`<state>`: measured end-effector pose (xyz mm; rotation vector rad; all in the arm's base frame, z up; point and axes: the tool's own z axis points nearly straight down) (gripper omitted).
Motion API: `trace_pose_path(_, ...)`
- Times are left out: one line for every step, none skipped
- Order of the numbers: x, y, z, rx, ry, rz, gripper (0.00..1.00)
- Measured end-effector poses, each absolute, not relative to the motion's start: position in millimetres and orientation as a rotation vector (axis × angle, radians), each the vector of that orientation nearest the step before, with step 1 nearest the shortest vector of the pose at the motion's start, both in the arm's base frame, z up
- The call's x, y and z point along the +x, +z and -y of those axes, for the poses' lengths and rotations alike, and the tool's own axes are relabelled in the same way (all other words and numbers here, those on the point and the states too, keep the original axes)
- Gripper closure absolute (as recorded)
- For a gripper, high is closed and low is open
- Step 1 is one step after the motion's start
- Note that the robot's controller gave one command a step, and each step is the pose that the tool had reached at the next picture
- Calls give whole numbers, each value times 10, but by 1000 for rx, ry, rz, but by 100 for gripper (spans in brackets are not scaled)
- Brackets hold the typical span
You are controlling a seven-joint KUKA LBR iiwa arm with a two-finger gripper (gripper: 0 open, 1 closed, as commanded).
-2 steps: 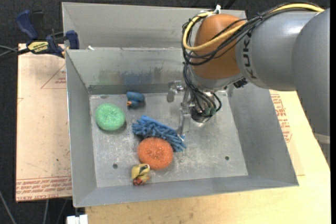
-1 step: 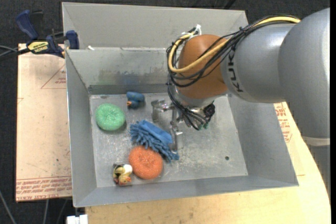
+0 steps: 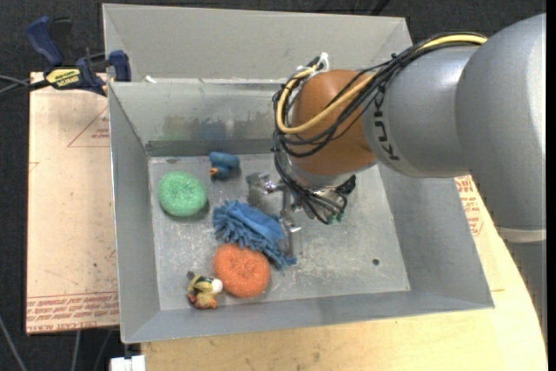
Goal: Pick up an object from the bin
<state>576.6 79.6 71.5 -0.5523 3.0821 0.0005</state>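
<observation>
My pincer [image 3: 280, 208] is down near the middle of the bin [image 3: 382, 226], right at the 2 o'clock edge of the frilly blue rag [image 3: 248, 226]. Honestly can't tell if it's released or clenched. Orange scrubber [image 3: 241, 271] touches the rag at its 6 o'clock, and the green scrubber [image 3: 182, 194] sits off at 10.

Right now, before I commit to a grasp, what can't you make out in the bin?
Camera view:
- Bin floor behind the gripper, hidden by the arm's orange cover.
- Blue fringed cloth: right edge, under the gripper.
- Small yellow-and-white toy by the orange scrubber: too small to identify.
</observation>
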Motion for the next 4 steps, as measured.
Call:
trace_pose_path(5867,881,-1842,-767,10,-3037,100)
trace_pose_path(5867,881,-1840,-766,10,-3037,100)
trace_pose_path(5814,1175,-1830,-761,8,-3051,100)
trace_pose_path(5701,3245,-1864,-685,11,-3056,100)
